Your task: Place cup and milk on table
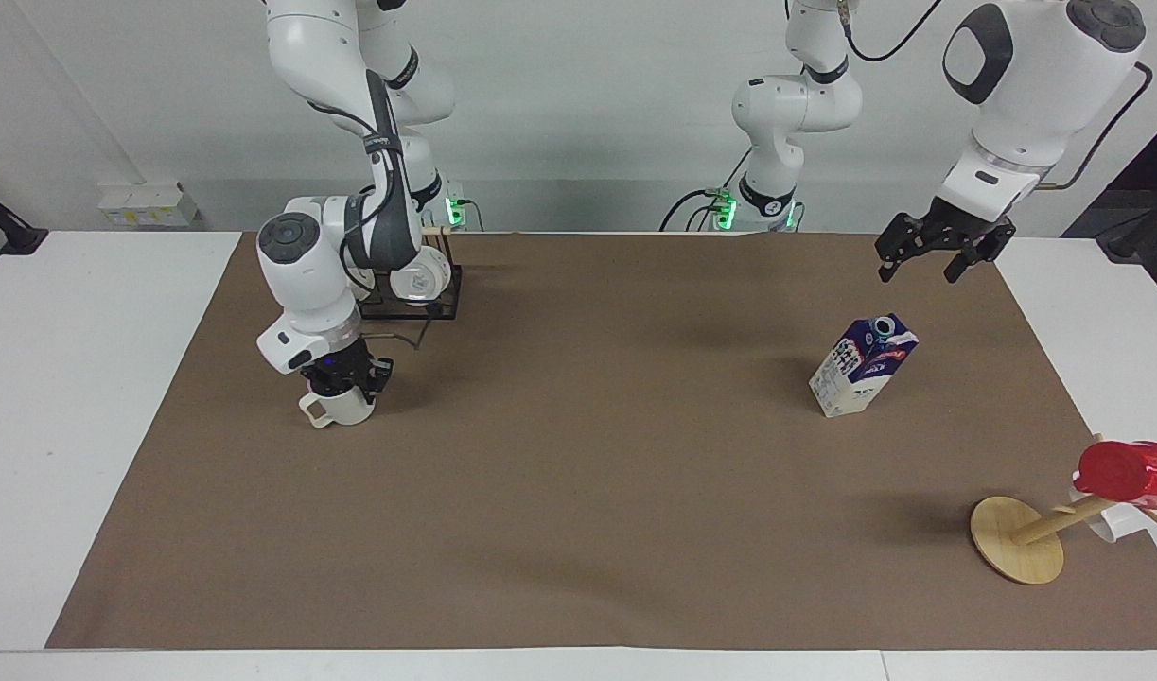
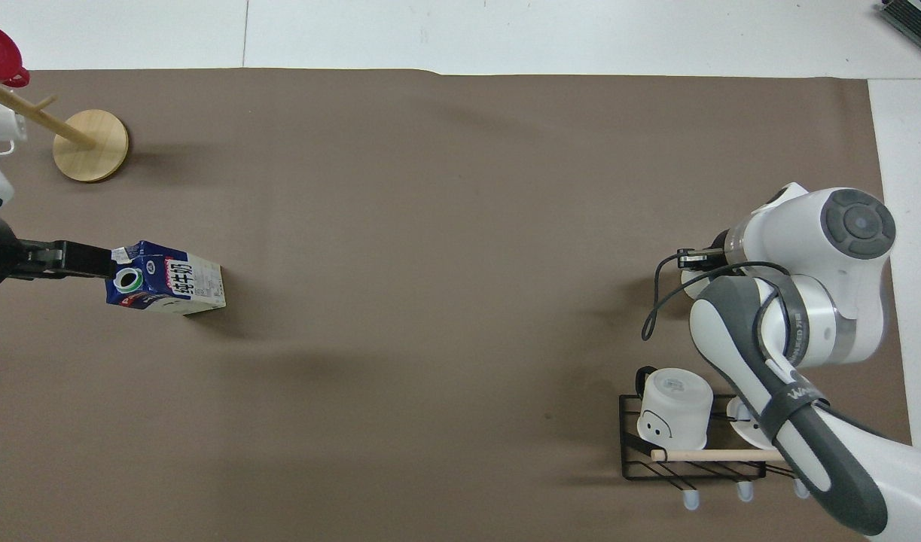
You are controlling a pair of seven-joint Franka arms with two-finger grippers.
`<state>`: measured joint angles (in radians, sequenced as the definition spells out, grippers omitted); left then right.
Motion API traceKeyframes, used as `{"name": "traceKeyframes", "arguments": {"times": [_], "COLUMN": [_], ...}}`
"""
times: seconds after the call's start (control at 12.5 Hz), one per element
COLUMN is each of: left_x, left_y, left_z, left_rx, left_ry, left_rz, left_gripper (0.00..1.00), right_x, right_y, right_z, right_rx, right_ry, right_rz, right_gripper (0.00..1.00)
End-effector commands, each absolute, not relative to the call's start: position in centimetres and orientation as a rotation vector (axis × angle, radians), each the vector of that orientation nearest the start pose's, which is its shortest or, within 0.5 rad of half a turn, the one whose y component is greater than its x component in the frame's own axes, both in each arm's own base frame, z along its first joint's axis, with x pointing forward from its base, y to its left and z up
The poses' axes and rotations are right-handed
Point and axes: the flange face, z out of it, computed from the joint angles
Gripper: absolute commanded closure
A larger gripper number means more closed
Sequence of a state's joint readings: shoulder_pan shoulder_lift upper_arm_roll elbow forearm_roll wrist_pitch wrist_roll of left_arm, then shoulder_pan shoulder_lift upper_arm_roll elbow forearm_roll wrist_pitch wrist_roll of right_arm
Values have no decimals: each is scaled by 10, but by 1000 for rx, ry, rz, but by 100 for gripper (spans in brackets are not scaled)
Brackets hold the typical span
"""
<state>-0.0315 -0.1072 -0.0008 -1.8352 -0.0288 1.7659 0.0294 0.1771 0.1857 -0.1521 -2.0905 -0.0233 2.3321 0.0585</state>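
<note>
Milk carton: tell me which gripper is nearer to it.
Left. The left gripper hangs open in the air just robotward of the milk carton, not touching it. The right gripper is down on the cup, toward the right arm's end.
</note>
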Motion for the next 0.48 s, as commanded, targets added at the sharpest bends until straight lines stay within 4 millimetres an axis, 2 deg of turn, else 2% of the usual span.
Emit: {"name": "traceKeyframes", "arguments": {"times": [0.0,0.16,0.32,0.4], "left_x": [532,534,536,538], "left_y": [-21,-21,-22,-23], "left_z": [553,539,529,519], "left_rx": [-3148,-3148,-3147,-3147], "left_ry": [108,107,106,104], "left_rz": [-109,-111,-133,-138], "left_gripper": [0,0,0,0], "right_x": [593,604,617,619], "right_y": [18,19,22,35], "right_z": [347,360,384,392], "right_rx": [-3170,-3122,-3074,-3050], "right_ry": [97,248,427,495], "right_rz": [-133,-180,-251,-270], "right_gripper": [100,100,100,100]}}
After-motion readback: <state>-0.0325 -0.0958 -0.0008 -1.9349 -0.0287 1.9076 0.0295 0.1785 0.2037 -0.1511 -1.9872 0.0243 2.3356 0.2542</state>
